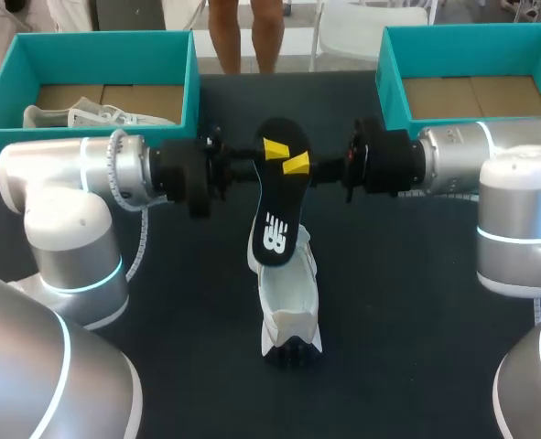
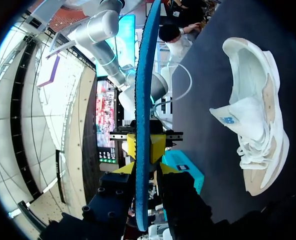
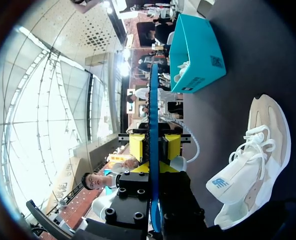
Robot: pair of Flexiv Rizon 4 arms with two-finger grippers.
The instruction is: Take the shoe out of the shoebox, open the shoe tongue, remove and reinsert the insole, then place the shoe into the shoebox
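Note:
A black insole [image 1: 277,197] with a blue underside hangs upright above the white shoe [image 1: 288,302], which stands on the dark table. My right gripper [image 1: 297,166] comes in from the right and is shut on the insole's upper part [image 3: 153,125]. My left gripper [image 1: 270,152] meets it from the left. Its fingers stand close on either side of the insole [image 2: 143,100], with a narrow gap on one side. In the left wrist view the shoe [image 2: 253,115] lies beside the grippers, tongue lifted. The right wrist view shows the shoe [image 3: 253,160] too.
A teal shoebox [image 1: 192,82] at the back left holds another white shoe [image 1: 96,114]. A second teal shoebox [image 1: 389,82] at the back right shows only its cardboard floor. Both arms span the table's middle above the shoe.

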